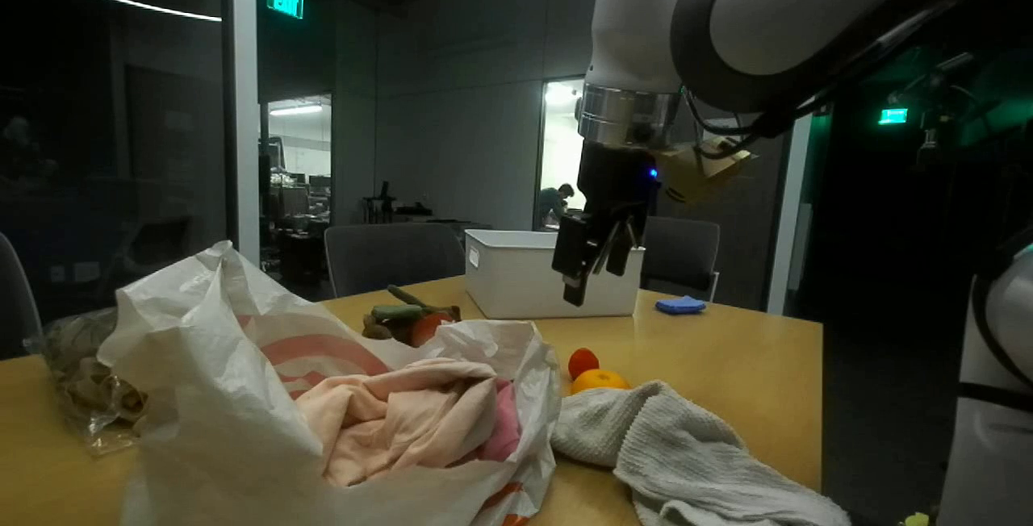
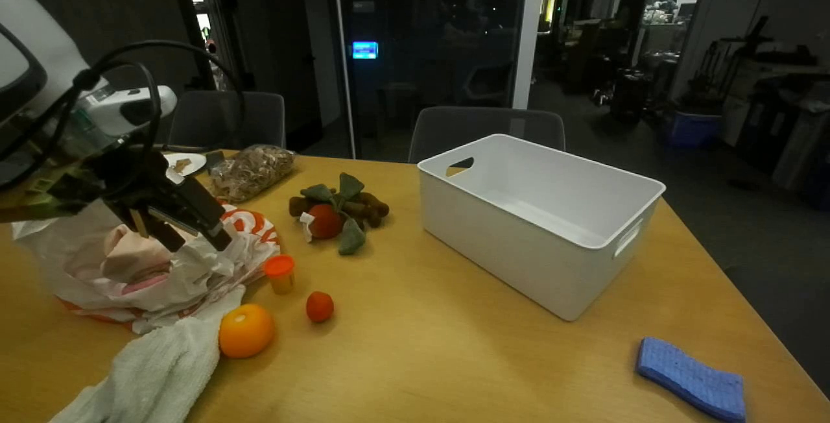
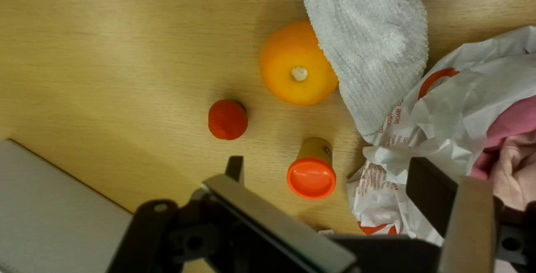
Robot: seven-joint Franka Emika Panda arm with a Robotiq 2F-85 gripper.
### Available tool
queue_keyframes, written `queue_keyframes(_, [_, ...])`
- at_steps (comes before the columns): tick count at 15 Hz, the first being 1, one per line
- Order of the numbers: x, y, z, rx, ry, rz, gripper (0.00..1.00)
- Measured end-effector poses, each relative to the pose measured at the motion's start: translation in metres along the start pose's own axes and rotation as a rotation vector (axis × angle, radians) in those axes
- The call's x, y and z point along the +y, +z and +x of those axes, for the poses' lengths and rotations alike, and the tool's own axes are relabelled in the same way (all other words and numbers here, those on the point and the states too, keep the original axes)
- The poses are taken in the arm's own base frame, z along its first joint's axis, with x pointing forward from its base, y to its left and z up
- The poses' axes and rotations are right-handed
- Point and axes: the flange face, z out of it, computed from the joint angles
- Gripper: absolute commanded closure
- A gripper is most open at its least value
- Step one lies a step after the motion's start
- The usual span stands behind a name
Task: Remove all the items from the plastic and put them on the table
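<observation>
Cloth [image 1: 395, 421], peach and creased, bulges in the mouth of the white plastic bag [image 1: 218, 397], with a pink cloth [image 1: 507, 421] showing beside it; both are inside the crumpled walls. Red print curves across one wall of the bag. My gripper [image 2: 196, 241] hangs above the tabletop [image 2: 415, 364], its jaws well apart and nothing held between them. Past those jaws, in the wrist view, I see a tub [image 3: 313, 172] with an orange lid standing upright on the tabletop, near the bag but apart from it. Close by rests an orange [image 3: 289, 68], and a pale grey cloth [image 3: 372, 51] lies against it, hiding part of its outline; one end of that cloth meets the bag. A small, roundish red thing [image 2: 320, 306] sits near the orange and the tub, touching neither, and I cannot tell what it is. In an exterior view, a brown and green bundle [image 2: 353, 209] with a round red part lies between the bag and a white bin [image 2: 506, 241]. Behind the plastic bag in that view is a clear bag [image 2: 253, 176] with brown contents, near a white plate [image 2: 199, 161]. A blue pad [image 2: 690, 379] lies near the bin, well apart from the plastic bag. Grey chairs [image 1: 403, 264] stand around the edge of the tabletop in both exterior views, their backs showing.
</observation>
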Motion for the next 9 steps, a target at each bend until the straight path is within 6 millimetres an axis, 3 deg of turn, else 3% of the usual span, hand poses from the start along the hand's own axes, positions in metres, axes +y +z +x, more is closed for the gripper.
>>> queue_keyframes(4, [-0.007,-0.007,0.01,0.031,-0.039,0.04,0.0])
queue_keyframes(9, [-0.048,-0.067,0.041,0.137,-0.155,0.212,0.0])
